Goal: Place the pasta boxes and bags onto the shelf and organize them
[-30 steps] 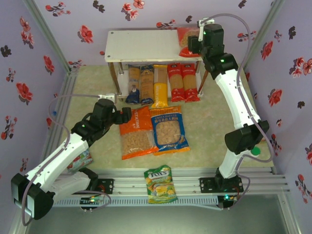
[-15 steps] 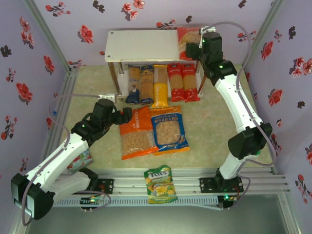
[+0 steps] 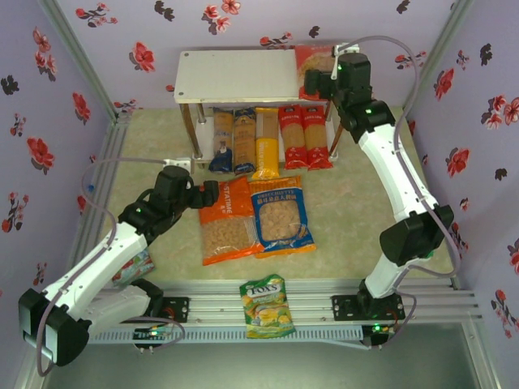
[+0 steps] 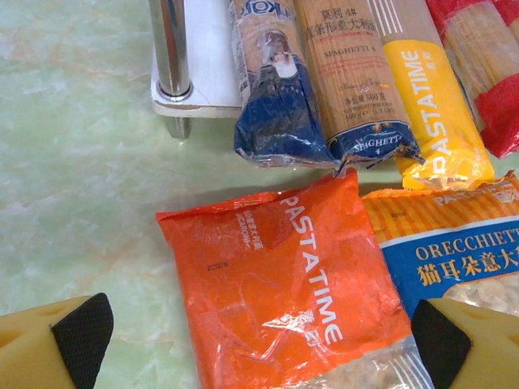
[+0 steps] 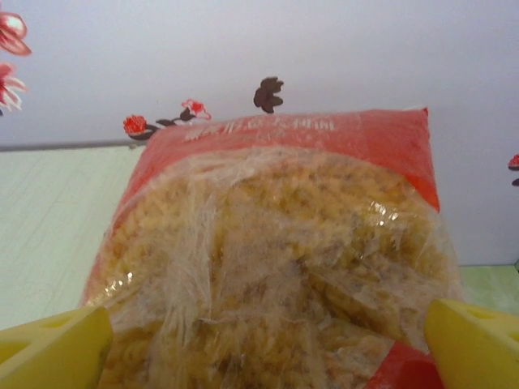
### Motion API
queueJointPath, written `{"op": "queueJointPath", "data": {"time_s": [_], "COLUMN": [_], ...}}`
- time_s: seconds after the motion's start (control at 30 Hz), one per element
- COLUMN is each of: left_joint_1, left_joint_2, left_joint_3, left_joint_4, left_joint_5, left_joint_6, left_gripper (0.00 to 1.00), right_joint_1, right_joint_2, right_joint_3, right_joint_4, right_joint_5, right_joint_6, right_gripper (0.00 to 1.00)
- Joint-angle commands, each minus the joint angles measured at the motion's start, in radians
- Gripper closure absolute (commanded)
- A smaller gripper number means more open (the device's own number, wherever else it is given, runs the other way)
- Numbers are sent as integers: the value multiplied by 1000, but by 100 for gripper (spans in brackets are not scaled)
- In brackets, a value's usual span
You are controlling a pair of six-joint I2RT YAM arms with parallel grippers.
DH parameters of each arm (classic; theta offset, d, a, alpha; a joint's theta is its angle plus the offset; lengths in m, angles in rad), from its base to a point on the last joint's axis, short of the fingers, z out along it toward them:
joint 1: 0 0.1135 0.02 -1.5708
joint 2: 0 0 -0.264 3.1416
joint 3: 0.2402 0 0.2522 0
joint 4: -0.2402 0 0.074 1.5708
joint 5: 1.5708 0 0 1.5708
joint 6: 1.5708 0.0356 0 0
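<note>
The shelf (image 3: 235,74) stands at the back, its white top board mostly bare. A red bag (image 3: 311,63) of pale short pasta lies on the board's right end. My right gripper (image 3: 319,81) sits at its near edge, open, and the bag (image 5: 276,243) spreads between the wide yellow fingers (image 5: 57,348). Several pasta boxes lie side by side on the lower tier: brown with blue ends (image 3: 233,139), yellow (image 3: 266,144), red (image 3: 302,134). On the floor lie the orange bag (image 3: 227,223) and the blue-and-orange bag (image 3: 280,215). My left gripper (image 3: 212,194) hovers open over the orange bag (image 4: 284,284).
A green-yellow Fox's candy bag (image 3: 266,306) rests on the front rail. Another small bag (image 3: 134,267) peeks out under my left arm. A shiny shelf post (image 4: 170,49) stands just left of the box ends (image 4: 276,130). Floral walls close in on three sides.
My right gripper's fingers have spread apart and let go of the red bag, which now lies on the top board. The right arm shifted slightly. The left arm barely moved.
</note>
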Motion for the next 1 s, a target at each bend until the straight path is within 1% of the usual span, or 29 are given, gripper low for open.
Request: {"op": "queueJointPath", "data": {"time_s": [0.0, 0.1, 0.27, 0.33, 0.43, 0.5, 0.63, 0.73, 0.87, 0.97], "left_joint_1": [6, 6, 6, 6, 2, -5, -22, -41, -79, -133], "left_joint_2": [-25, -28, -35, -41, -54, -59, -49, -38, -19, 8], "left_joint_3": [-15, -20, -32, -38, -53, -62, -67, -72, -83, -90], "left_joint_4": [-11, -13, -5, 1, 15, 16, 3, -4, -11, -33], "left_joint_5": [2, 2, 2, 2, 2, 2, 1, 1, -10, -44], "left_joint_6": [14, 13, 10, 7, 1, -4, -6, -16, -41, -77], "left_gripper": [1, 1, 2, 3, 4, 4, 4, 4, 5, 6], "right_joint_1": [0, 1, 4, 9, 36, 52, 79, 102, 139, 190], "right_joint_2": [-79, -120, -193, -229, -310, -388, -547, -660, -789, -840], "right_joint_3": [21, 15, -9, -37, -111, -199, -394, -534, -717, -815], "right_joint_4": [111, 180, 214, 201, 136, 79, -10, -117, -241, -326], "right_joint_5": [-13, -23, -21, -1, 73, 125, 169, 179, 154, 128], "right_joint_6": [15, 3, -33, -55, -93, -90, -36, 36, 162, 257], "right_gripper": [1, 1, 1, 1, 2, 3, 3, 4, 5, 7]}}
